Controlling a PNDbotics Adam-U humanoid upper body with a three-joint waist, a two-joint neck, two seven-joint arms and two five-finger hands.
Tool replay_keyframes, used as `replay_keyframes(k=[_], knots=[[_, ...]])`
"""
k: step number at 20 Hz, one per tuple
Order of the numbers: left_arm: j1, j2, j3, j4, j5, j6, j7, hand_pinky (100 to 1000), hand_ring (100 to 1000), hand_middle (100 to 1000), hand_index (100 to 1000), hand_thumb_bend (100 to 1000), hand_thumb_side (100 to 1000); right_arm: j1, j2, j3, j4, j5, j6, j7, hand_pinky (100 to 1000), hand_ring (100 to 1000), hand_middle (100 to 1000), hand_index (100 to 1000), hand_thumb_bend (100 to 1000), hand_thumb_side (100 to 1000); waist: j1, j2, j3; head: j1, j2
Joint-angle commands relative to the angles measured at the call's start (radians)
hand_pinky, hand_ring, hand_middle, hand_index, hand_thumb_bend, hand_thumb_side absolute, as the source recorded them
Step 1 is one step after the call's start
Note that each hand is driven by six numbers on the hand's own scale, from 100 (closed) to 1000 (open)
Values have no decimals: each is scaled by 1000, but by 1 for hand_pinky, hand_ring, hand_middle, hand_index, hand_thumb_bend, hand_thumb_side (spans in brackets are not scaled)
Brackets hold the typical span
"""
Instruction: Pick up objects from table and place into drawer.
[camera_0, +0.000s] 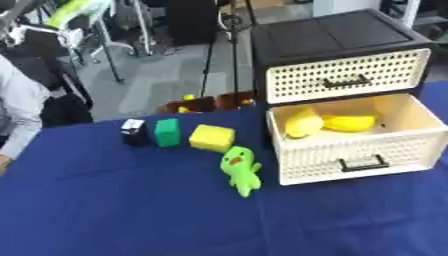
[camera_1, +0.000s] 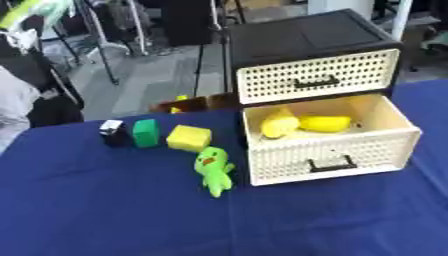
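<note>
A black cabinet with cream drawers stands at the back right of the blue table. Its upper drawer is closed. The lower drawer is pulled out, with a yellow banana and another yellow object inside. Left of the drawer lies a green plush toy. Behind it, in a row, sit a yellow block, a green block and a small black-and-white object. Only my left hand shows, at the top left.
A person's sleeve shows at the far left edge, apart from the objects. Beyond the table's back edge are tripod legs, a chair and a brown item with yellow bits on the floor.
</note>
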Motion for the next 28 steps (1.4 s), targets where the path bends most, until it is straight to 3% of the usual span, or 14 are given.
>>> replay_keyframes(k=[1, 15, 28], knots=[[-42, -12, -17, -1, 30, 11, -18, 271, 479, 475, 565, 116, 255, -20, -40, -3, -10, -23, 3, -9, 564, 658, 602, 774, 100, 898, -3, -22, 4, -13, 15], [-123, -188, -67, 23, 133, 7, -53, 209, 446, 458, 568, 100, 274, -87, -31, 8, -10, -70, 25, 20, 565, 659, 600, 774, 100, 898, -3, -26, -18, 3, 18], [-188, -313, -81, 76, 189, 22, -53, 164, 415, 442, 569, 100, 293, -128, -21, 10, -10, -98, 54, 31, 564, 658, 597, 775, 100, 896, 16, -25, -56, 5, 20]])
